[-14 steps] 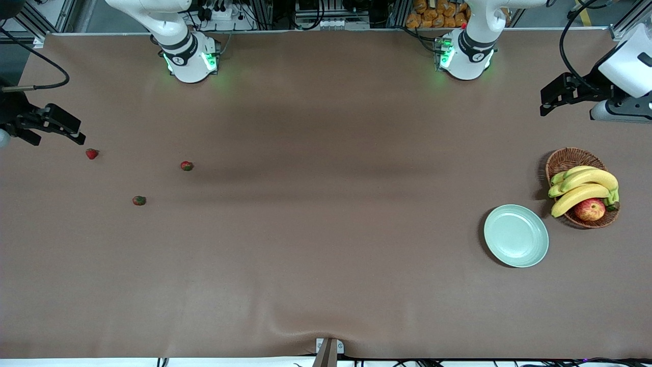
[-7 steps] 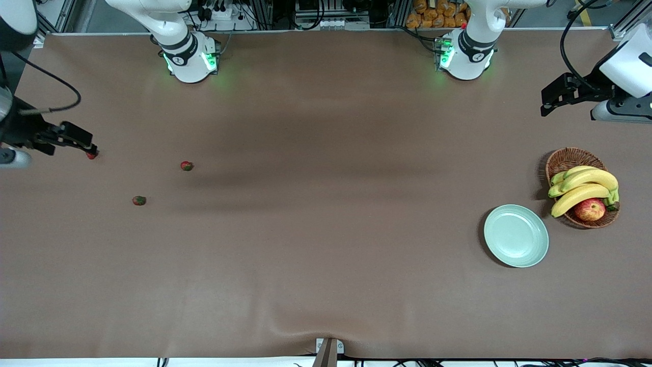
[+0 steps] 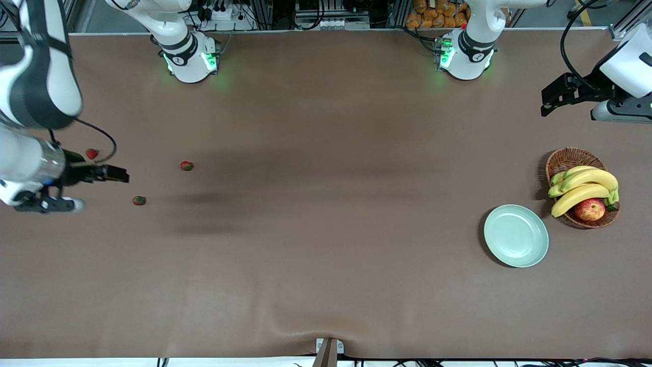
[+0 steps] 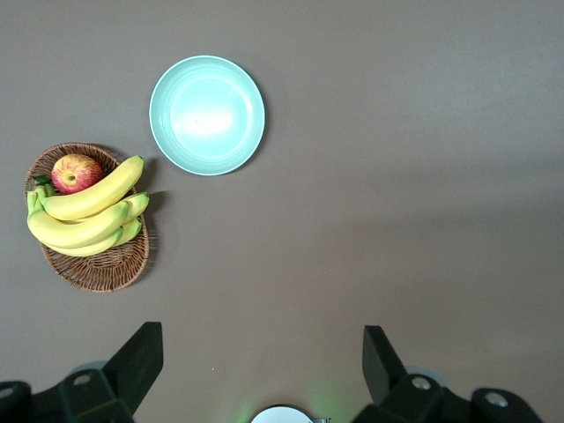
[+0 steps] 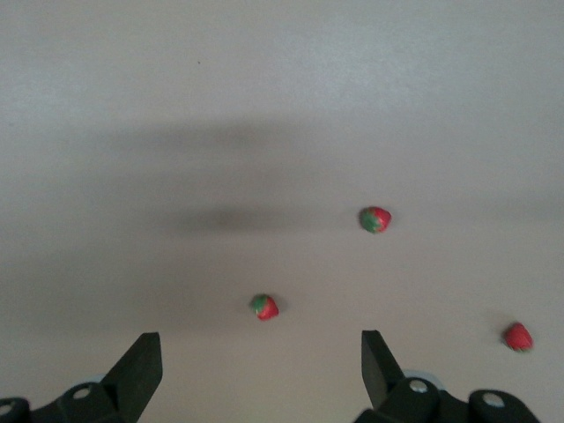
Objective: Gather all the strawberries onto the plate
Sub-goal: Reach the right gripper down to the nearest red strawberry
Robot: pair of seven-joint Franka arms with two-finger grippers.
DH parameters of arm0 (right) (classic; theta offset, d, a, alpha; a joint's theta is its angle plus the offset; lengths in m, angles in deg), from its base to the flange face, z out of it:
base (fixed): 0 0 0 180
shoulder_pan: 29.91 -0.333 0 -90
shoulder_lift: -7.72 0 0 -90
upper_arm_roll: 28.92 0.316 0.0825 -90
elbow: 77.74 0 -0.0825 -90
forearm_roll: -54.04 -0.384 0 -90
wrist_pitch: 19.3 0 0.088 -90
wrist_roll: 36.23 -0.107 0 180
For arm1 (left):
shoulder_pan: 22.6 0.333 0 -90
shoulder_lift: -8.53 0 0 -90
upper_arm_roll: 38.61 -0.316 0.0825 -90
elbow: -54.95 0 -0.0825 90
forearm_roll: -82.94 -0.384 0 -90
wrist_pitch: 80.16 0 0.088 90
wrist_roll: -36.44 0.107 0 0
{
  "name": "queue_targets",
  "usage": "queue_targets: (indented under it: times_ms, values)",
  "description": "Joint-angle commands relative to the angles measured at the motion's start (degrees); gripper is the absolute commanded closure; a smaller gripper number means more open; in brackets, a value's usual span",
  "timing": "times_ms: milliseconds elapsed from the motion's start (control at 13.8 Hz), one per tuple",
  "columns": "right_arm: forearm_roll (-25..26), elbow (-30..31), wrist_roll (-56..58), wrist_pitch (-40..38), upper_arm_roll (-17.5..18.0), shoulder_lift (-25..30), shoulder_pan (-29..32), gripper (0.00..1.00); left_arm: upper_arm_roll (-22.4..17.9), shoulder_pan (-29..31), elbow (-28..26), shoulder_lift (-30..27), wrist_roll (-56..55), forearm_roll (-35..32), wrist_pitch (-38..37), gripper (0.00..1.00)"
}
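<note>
Three strawberries lie on the brown table toward the right arm's end: one (image 3: 91,153), one (image 3: 187,165), and one nearest the front camera (image 3: 138,200). My right gripper (image 3: 121,175) is open and empty above the table among them. In the right wrist view the gripper (image 5: 260,370) has one strawberry (image 5: 264,307) just ahead of its gap, with the others (image 5: 375,219) (image 5: 518,337) farther off. The mint-green plate (image 3: 516,235) lies empty toward the left arm's end. My left gripper (image 3: 546,106) waits open, high above that end (image 4: 262,361), with the plate (image 4: 207,115) in its view.
A brown wicker basket (image 3: 565,159) with bananas (image 3: 583,186) and a red-yellow apple (image 3: 590,209) stands beside the plate, and it also shows in the left wrist view (image 4: 92,264). The two arm bases stand along the table's farthest edge.
My right arm has come down closer to the table, now between the three berries. The strawberries, plate and left arm have not moved.
</note>
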Motion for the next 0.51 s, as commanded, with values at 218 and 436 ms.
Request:
queue_targets:
  times_ms: [218,436]
  values:
    - [-0.7,15.9,-0.2,16.6,0.5,0.1,-0.5,0.00,-0.7,-0.5,0.1,-0.4,1.2,0.2,0.2,0.00]
    - [-0.7,22.0,-0.2,17.9,0.5,-0.3,-0.7,0.00,-0.7,-0.4,0.1,-0.4,1.2,0.3,0.2,0.00]
